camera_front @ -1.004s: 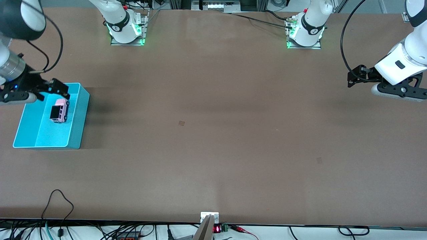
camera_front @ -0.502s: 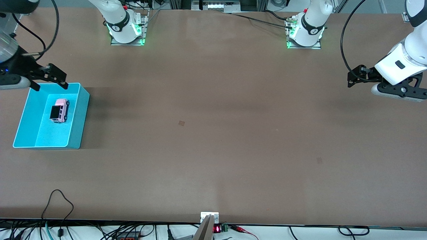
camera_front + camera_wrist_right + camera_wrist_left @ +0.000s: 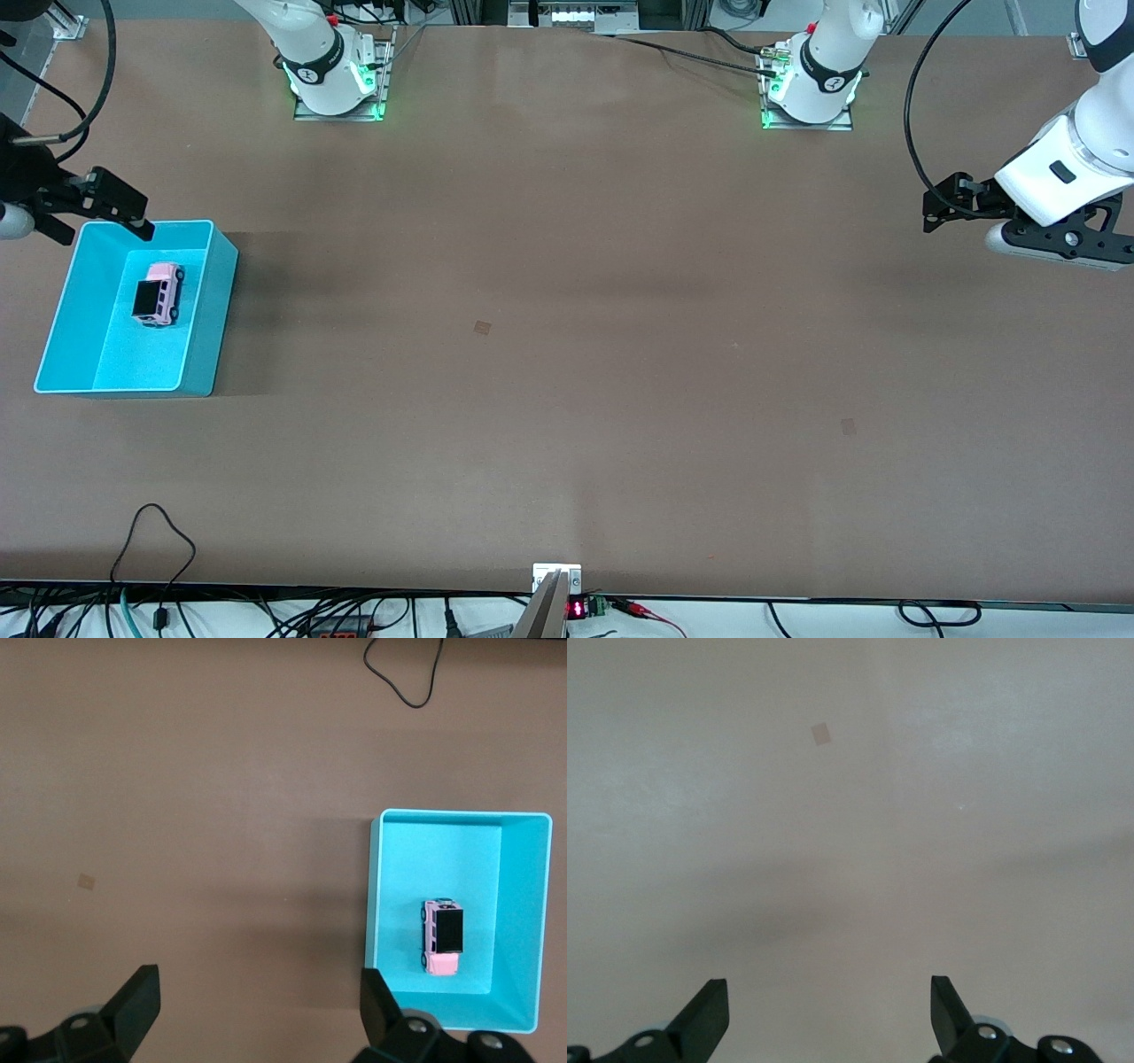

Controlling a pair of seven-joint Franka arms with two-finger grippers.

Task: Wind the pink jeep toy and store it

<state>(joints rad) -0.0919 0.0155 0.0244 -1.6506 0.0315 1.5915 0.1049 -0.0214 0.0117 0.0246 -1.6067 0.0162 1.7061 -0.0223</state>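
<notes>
The pink jeep toy point(image 3: 159, 294) stands on its wheels in a turquoise bin point(image 3: 211, 319) at the right arm's end of the table. My right gripper point(image 3: 104, 232) is open and empty, up in the air over the bin's rim on the robots' side. In the right wrist view the jeep point(image 3: 442, 937) lies in the bin point(image 3: 461, 814) well clear of the open right gripper point(image 3: 257, 992). My left gripper point(image 3: 930, 208) waits open and empty over the left arm's end of the table. The left wrist view shows the gripper point(image 3: 828, 1001) over bare table.
A black cable loop point(image 3: 155, 532) lies near the table's front edge at the right arm's end; it also shows in the right wrist view point(image 3: 403, 673). Small tape marks point(image 3: 482, 327) point(image 3: 848, 426) are flat on the table. The arm bases point(image 3: 337, 80) point(image 3: 811, 84) stand along the robots' edge.
My right gripper has moved up and away from the bin toward the table's end, empty. The jeep has stayed in the bin. The left arm has not moved.
</notes>
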